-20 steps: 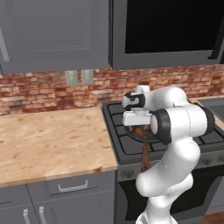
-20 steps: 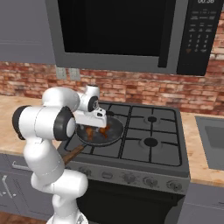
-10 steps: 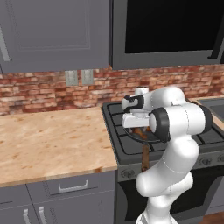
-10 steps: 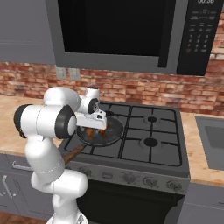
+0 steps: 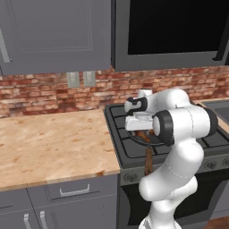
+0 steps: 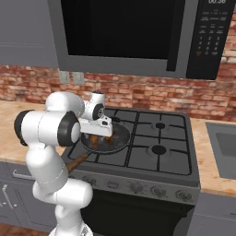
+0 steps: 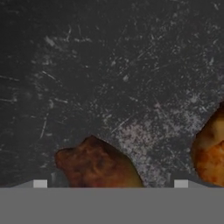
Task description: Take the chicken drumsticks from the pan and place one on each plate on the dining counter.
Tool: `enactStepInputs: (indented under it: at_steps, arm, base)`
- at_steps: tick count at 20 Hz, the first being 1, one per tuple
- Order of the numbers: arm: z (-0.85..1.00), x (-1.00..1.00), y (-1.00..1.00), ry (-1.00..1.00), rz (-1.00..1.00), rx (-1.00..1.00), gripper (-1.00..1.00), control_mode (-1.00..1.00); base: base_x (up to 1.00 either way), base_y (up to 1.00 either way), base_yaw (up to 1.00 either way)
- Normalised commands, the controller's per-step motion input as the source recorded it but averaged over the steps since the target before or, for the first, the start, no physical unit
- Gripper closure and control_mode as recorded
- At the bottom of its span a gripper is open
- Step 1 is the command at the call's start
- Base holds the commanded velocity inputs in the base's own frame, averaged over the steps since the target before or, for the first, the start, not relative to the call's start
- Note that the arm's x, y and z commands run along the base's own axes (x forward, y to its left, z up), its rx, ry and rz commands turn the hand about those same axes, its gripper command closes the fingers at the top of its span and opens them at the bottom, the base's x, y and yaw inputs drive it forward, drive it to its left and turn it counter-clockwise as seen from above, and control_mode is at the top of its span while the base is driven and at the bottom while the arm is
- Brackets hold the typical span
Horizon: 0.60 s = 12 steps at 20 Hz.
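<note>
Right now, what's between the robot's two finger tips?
In the hand view, one drumstick lies between the open finger tips, on the pan floor. Another drumstick sits off to the side.

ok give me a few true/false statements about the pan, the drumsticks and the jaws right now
1. The pan sits on the stove. True.
2. The gripper has its jaws shut on a drumstick. False: the jaws stand open, low over the pan, holding nothing.
3. Two drumsticks lie on the pan floor, one between the finger tips, the other off to the side. True.
4. The pan's wooden handle points toward the brick wall. False: it sticks out toward the stove's front edge.
</note>
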Motion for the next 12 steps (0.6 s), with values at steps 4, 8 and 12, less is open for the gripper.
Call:
enactStepInputs:
  at_steps: [4,8,12]
  arm:
    - [-0.03,-0.2,0.0,-0.01,-0.07,0.0,-1.0,-1.0]
    - [-0.07,-0.08,0.01,0.0,-0.07,0.0,-1.0,-1.0]
    - [-0.07,0.0,0.02,-0.01,-0.03,0.0,-1.0,-1.0]
  base:
    - [0.0,0.0,0.0]
    - [0.0,0.0,0.0]
    - [0.0,0.0,0.0]
